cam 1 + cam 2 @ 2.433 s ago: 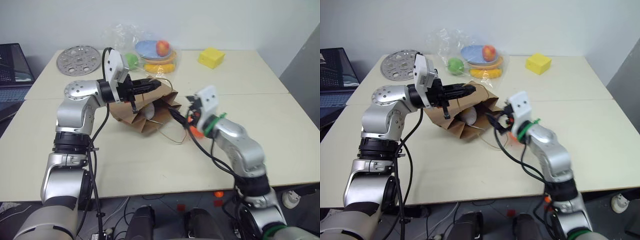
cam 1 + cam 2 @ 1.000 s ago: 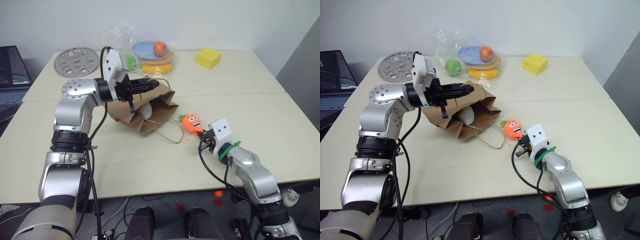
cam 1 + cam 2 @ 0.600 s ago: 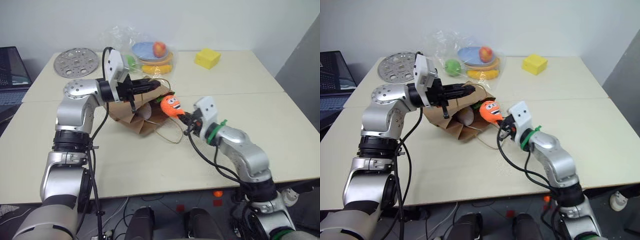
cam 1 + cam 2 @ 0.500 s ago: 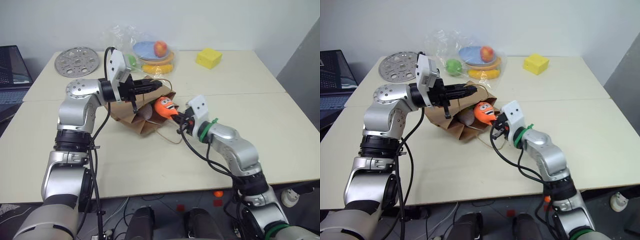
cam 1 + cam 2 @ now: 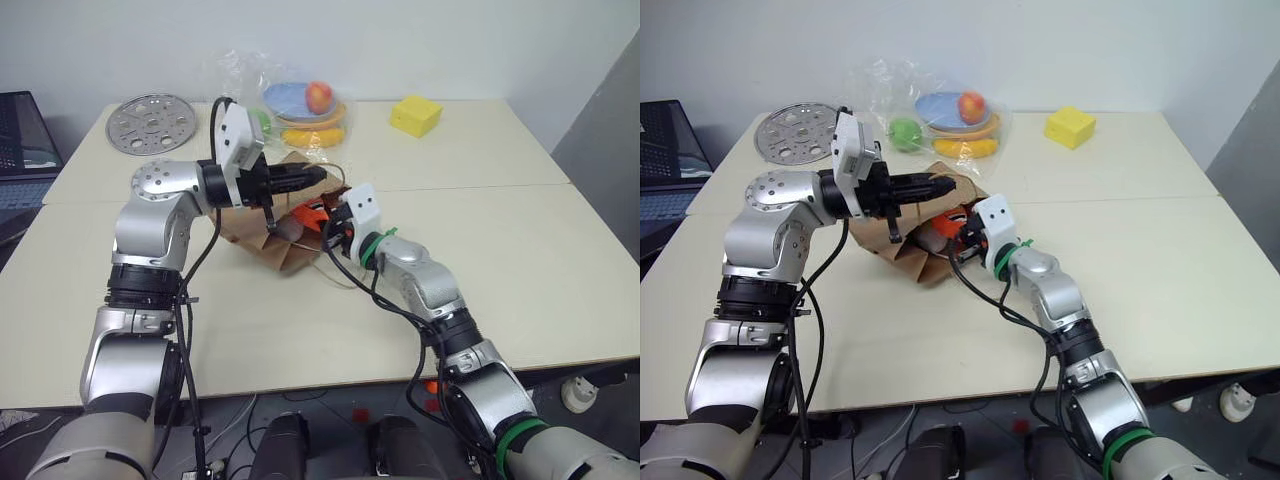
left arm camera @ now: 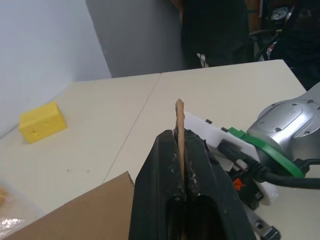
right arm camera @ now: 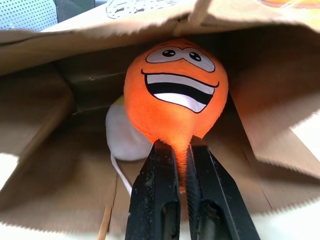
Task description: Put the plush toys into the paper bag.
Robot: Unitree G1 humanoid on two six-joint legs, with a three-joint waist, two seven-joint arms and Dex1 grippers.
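bench [image 5: 560, 250]: pale, seamed
paper bag [image 5: 262, 232]: on its side, mid-bench
fruit bag [image 5: 290, 100]: behind paper bag
yellow block [image 5: 417, 115]: right of fruit bag
metal disc [image 5: 153, 123]: left of fruit bag

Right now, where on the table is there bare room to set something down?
The beige table is bare on the robot's right, from the brown paper bag out to the edge, and along the near edge. It is crowded at the back: the perforated metal disc, the clear plastic bag of fruit, the yellow block. Both arms crowd the bag's mouth.
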